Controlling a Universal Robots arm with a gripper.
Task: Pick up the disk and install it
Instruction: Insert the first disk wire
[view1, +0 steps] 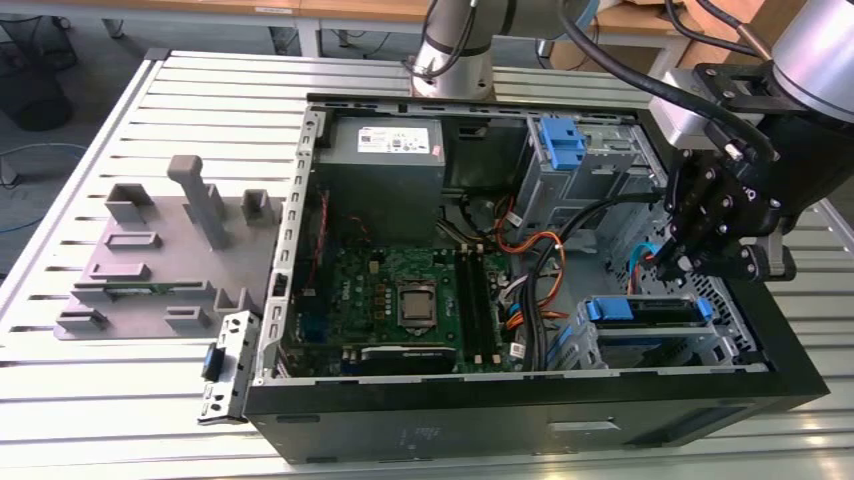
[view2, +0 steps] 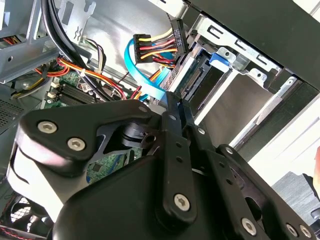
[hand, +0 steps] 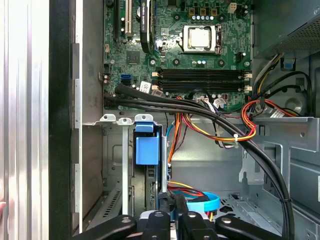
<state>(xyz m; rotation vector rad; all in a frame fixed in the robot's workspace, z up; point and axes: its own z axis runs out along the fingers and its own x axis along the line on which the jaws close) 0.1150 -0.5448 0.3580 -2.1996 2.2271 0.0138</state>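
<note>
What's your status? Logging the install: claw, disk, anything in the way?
Claw shut, just above the drive bay. Disk in the bay. Blue cable close beside claw.

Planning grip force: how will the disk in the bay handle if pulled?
The disk looks metal-bodied, so it is probably stiff and heavy for its size. Its blue carrier looks plastic, so it likely flexes slightly.

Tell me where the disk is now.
The disk sits in the drive cage at the exterior view's right, inside the case, just below the gripper.
</note>
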